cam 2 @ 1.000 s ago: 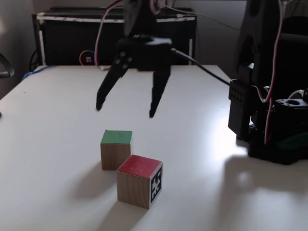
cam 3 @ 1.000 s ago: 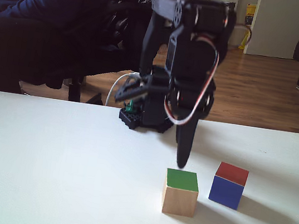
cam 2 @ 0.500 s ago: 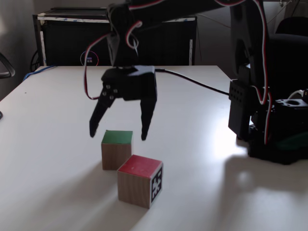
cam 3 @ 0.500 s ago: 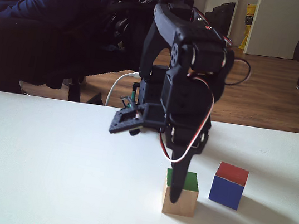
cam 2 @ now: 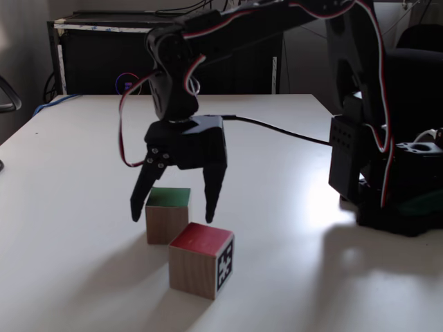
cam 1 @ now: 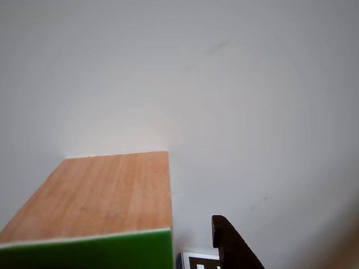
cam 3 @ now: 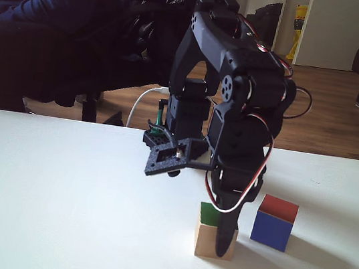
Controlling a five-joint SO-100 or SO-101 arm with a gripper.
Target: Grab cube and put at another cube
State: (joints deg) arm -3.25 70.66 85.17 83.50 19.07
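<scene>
In a fixed view, the nearest thing is another cube (cam 2: 201, 268), which stands close to the near edge of the table (cam 2: 69, 207). Its red face is up and its black-and-white marker face is turned toward the right of that view. Just behind it and a little to the left stands the cube (cam 2: 167, 215), with the green face on top and wood grain on its sides. The two look very near, but I cannot tell if they touch; in the other fixed view a clear gap shows between the cube (cam 3: 208, 237) and another cube (cam 3: 275, 222).

The gripper (cam 2: 175, 210) is spread wide, and its two dark fingers come down on each side of the cube, one at the left and one at the right. The tips reach about the lower half of the cube. Whether the fingers touch the wood is hard to say; they seem to be a little apart from it. In the other view, the wood side of the cube (cam 1: 95, 196) is very close and one fingertip (cam 1: 233, 246) is beside it.

I judge that the task is at its early part. The cube rests on the table, not yet grasped. What remains is to close on it, lift it, and bring it to another cube. Further back are the arm's base (cam 2: 387, 180) and a seated person (cam 3: 40, 26).
</scene>
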